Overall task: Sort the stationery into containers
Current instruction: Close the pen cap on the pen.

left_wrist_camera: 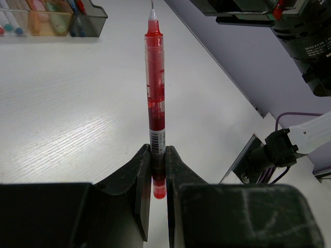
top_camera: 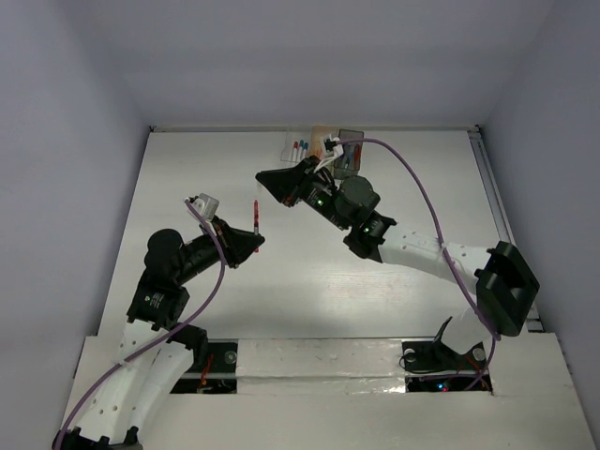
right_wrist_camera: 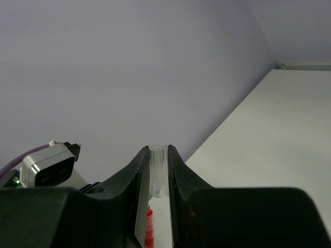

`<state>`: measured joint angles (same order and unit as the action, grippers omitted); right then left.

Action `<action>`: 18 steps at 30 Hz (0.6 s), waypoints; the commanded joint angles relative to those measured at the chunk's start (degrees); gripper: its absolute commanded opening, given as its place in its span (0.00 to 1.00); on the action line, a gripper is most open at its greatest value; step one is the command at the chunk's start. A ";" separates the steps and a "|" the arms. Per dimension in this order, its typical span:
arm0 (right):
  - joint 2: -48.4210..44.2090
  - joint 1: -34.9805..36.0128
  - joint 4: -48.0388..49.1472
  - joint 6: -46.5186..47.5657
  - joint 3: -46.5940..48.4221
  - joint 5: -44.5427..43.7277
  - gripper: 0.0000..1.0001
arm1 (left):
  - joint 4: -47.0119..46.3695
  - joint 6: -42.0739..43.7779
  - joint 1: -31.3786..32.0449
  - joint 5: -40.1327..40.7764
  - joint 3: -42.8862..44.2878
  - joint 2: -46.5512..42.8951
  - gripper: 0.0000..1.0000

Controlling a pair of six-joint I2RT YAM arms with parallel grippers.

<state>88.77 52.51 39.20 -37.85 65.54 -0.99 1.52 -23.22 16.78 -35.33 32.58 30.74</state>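
Fingers of my left gripper, closed tight on the lower end of the pen. The red pen runs straight up the middle of the left wrist frame, tip uppermost, with the table behind it. My right gripper is nearly closed on a clear tube, probably the pen's cap, and the pen shows just below it at the bottom of that frame. Top view: pen left of centre, well apart from the bins at top centre. The clear, orange and grey bins each already hold items. What is left, as I judge it: deal with the tube, then carry the pen to a bin. No other loose stationery shows.
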 commanded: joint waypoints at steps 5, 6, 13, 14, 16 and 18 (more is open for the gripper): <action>-0.35 1.37 4.57 -0.04 0.29 0.64 0.00 | -3.36 0.11 -0.25 -0.70 -0.23 0.11 0.00; -0.35 1.37 4.57 0.05 0.21 0.56 0.00 | -3.36 0.11 -0.25 -0.70 -0.23 0.11 0.00; -0.53 1.89 4.66 0.58 0.20 0.56 0.00 | -3.36 0.11 -0.25 -0.70 -0.23 0.02 0.00; -0.62 1.89 4.48 0.67 0.20 0.56 0.00 | -3.36 0.11 -0.25 -0.70 -0.23 -0.07 0.00; -0.62 1.89 4.48 0.67 0.03 0.56 0.00 | -3.36 0.11 -0.25 -0.53 -0.15 -0.15 0.00; -0.62 1.89 4.39 0.76 -0.15 0.56 0.00 | -3.36 0.11 -0.25 -0.53 -0.23 -0.24 0.00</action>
<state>88.77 53.69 39.48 -37.78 65.52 -0.43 1.52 -23.22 16.78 -35.33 32.58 30.74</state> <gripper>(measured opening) 0.222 0.080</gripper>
